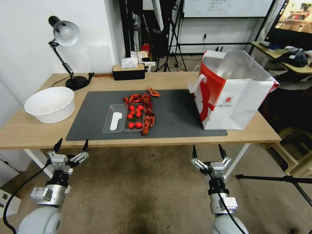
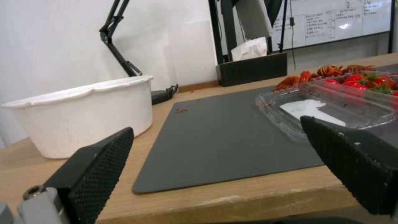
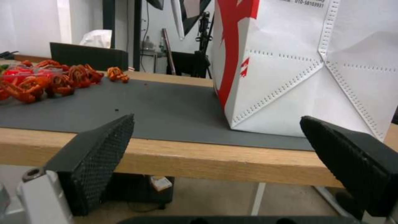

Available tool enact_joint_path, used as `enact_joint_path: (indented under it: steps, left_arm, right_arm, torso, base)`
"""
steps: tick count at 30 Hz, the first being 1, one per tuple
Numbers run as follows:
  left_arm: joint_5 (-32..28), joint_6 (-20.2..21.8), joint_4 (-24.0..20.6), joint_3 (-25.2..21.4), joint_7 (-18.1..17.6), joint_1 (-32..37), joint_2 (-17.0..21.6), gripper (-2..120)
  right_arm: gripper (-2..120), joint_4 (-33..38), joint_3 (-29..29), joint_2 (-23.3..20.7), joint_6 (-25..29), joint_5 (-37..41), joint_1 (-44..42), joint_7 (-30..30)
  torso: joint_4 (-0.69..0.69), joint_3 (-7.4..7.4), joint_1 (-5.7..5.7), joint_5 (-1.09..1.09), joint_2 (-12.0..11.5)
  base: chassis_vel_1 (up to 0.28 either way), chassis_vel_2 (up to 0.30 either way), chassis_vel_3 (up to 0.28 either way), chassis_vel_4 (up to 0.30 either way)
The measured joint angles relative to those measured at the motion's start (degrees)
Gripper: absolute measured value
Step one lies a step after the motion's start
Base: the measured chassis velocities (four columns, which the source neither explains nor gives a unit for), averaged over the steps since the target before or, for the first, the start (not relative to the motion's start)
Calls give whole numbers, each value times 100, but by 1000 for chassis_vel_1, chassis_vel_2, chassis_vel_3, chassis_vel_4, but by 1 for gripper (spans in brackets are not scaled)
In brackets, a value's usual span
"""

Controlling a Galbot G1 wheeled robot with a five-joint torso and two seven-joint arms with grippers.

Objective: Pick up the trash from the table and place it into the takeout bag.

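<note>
1. Head view: my left gripper (image 1: pixel 71 145) and right gripper (image 1: pixel 208 151) hang below the near edge of the long light-wood table (image 1: pixel 39 130), both spread wide, grasping nothing.
2. A clear plastic tray of red tomatoes (image 1: pixel 123 118) and red shell scraps (image 1: pixel 148 109) lie on the dark grey mat (image 1: pixel 175 113).
3. The tall white paper takeout bag with red sides (image 1: pixel 232 92) stands open at the mat's right end.

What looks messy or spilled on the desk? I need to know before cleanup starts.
Red crayfish shells lie scattered straight on the grey mat, curving around the clear tray of cherry tomatoes rather than inside it. A few red crumbs dot the mat too. The paper bag stands upright and open.
</note>
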Motion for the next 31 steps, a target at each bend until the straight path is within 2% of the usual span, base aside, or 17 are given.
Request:
enact_joint_path:
  steps: [31]
  left_arm:
    - [-212, 89, -104, -1, 12, 92, 84, 100]
  right_arm:
    - [100, 35, 10, 6, 17, -7, -68, 23]
  torso:
    - [0, 0, 0, 0, -1]
  base:
    - [0, 0, 0, 0]
